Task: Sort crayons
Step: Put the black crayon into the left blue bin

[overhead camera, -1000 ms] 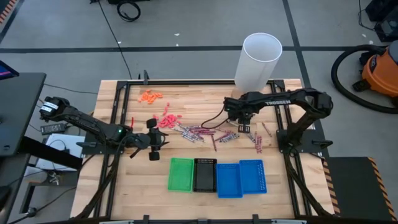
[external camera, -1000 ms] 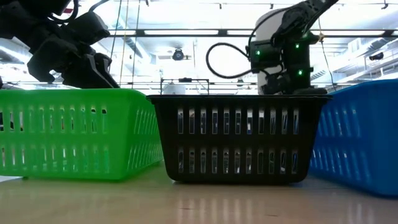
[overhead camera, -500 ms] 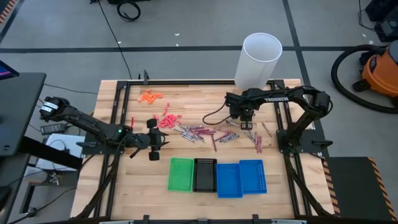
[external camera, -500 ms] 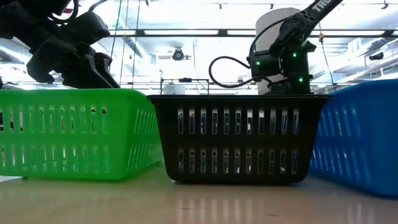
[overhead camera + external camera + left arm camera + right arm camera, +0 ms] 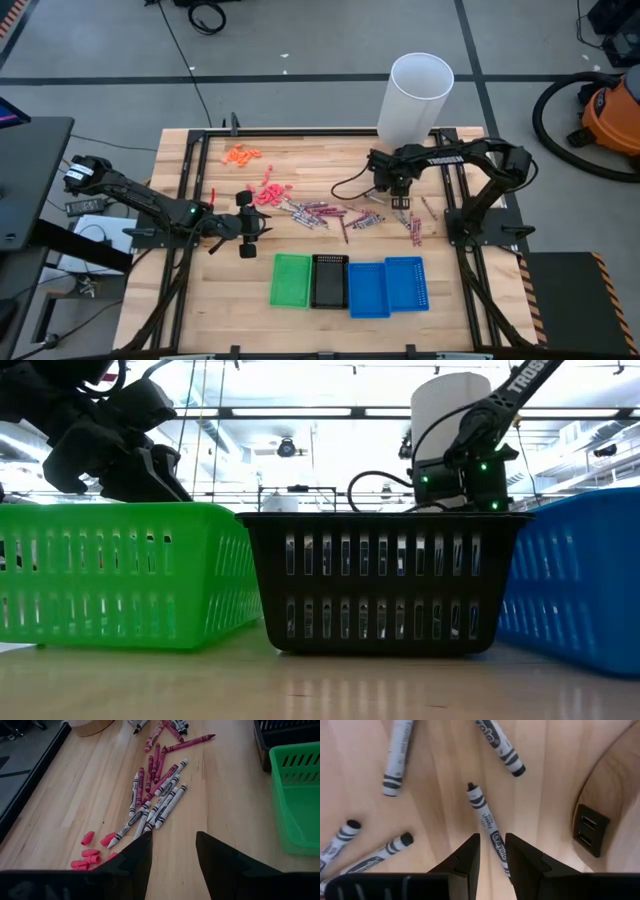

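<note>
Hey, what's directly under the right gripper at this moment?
A grey crayon lies on the wooden table under the right gripper, running between its open fingers. The crayon's near end is covered by the fingers. Other grey crayons lie loose around it.

A tall white cylinder (image 5: 418, 97) stands at the table's (image 5: 460, 300) one o'clock edge. Four small baskets sit side by side at six o'clock: a green basket (image 5: 291, 280), a black basket (image 5: 329, 281), then two blue baskets (image 5: 388, 286). Orange bits (image 5: 242, 154) lie at eleven o'clock, coral-pink bits (image 5: 268, 191) near ten. An orange shop vacuum (image 5: 612, 112) stands on the floor at two o'clock.
</note>
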`<action>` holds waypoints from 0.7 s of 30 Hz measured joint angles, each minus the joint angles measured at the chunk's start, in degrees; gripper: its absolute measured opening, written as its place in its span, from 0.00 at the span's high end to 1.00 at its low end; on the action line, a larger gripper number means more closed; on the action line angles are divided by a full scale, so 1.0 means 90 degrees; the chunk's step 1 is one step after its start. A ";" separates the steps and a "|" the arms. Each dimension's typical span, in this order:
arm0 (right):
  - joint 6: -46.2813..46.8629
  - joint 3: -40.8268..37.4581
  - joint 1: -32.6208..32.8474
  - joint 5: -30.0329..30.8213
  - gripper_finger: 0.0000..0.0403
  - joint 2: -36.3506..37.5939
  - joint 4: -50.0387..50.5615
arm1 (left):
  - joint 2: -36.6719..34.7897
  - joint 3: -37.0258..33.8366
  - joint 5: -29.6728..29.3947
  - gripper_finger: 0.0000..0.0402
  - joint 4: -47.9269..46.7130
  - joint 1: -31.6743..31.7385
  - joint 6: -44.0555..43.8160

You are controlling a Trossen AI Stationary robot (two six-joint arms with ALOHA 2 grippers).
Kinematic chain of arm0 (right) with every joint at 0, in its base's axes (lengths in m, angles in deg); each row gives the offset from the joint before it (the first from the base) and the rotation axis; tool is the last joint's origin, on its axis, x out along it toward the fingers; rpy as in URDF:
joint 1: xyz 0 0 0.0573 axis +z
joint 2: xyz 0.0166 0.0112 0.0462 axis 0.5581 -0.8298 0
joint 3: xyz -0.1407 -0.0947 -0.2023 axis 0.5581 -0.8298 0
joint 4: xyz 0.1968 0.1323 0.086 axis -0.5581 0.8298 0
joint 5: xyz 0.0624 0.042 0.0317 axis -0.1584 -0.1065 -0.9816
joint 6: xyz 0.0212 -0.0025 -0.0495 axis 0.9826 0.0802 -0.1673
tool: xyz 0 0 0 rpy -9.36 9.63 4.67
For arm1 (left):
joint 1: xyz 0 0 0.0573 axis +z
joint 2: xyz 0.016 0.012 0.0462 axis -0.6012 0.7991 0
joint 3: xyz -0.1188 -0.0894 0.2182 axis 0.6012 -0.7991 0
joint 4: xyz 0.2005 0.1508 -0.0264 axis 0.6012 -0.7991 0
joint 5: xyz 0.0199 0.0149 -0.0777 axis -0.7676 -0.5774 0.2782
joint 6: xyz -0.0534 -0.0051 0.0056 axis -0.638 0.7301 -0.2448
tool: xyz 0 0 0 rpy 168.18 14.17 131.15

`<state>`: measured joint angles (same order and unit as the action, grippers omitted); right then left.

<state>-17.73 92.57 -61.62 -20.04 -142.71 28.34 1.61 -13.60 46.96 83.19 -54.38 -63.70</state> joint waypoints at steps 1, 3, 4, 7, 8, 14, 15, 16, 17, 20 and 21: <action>-0.0026 -0.0037 -0.0051 -0.0006 0.75 0.0000 -0.0038 | 0.0000 0.0000 0.0000 0.60 0.0000 0.0000 0.0000; -0.0092 -0.0092 -0.0159 -0.0075 0.75 0.0002 -0.0101 | 0.0000 0.0000 0.0000 0.60 0.0000 0.0000 -0.0002; -0.0118 -0.0117 -0.0212 -0.0151 0.75 0.0012 -0.0147 | 0.0000 0.0000 0.0000 0.60 0.0000 0.0000 -0.0002; -0.0220 -0.0183 -0.0326 -0.0359 0.76 0.0036 -0.0220 | 0.0000 0.0000 0.0000 0.60 0.0000 0.0000 -0.0002; -0.0229 -0.0190 -0.0340 -0.0404 0.76 0.0036 -0.0218 | 0.0000 0.0000 0.0000 0.60 0.0000 0.0000 -0.0002; -0.0229 -0.0197 -0.0350 -0.0698 0.84 0.0029 -0.0203 | 0.0000 0.0000 0.0000 0.60 0.0000 0.0000 -0.0002; -0.0210 -0.0199 -0.0351 -0.0719 0.86 0.0029 -0.0196 | 0.0000 0.0000 0.0000 0.60 0.0000 0.0000 -0.0002; -0.0162 -0.0199 -0.0353 -0.0728 0.88 0.0024 -0.0183 | 0.0000 0.0000 0.0000 0.60 0.0000 0.0000 -0.0002; -0.0119 -0.0199 -0.0353 -0.0741 0.90 0.0024 -0.0174 | 0.0000 0.0000 0.0000 0.60 0.0000 0.0000 -0.0002; 0.0010 -0.0204 -0.0327 -0.0762 0.93 0.0020 -0.0172 | 0.0000 0.0000 0.0000 0.60 0.0000 0.0000 -0.0002; 0.0068 -0.0205 -0.0307 -0.0757 0.94 0.0019 -0.0177 | 0.0000 0.0000 0.0000 0.60 0.0000 0.0000 -0.0002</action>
<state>-17.12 90.72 -64.38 -26.85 -142.54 26.75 1.61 -13.60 46.96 83.19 -54.38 -63.73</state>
